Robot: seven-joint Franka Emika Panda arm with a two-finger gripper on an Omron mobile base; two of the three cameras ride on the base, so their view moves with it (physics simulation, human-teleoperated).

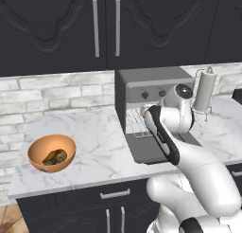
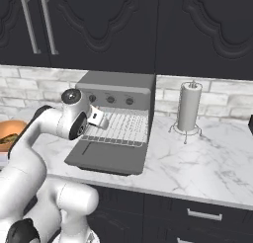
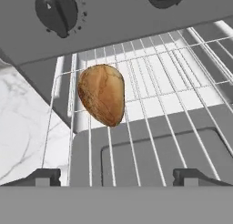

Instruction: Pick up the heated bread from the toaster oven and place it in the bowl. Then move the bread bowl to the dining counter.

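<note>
Lying on the wire rack of the toaster oven, near the rack's left side in the hand view, the heated bread sits untouched, with the drop-down door open flat in front of it. The gripper hangs in front of the oven mouth with its fingers spread wide and nothing between them. Well to the left on the worktop, the bowl already contains a darker bread piece. The bowl stands near the worktop's front edge, with bare marble between it and the oven. A paper towel roll stands right of the oven.
</note>
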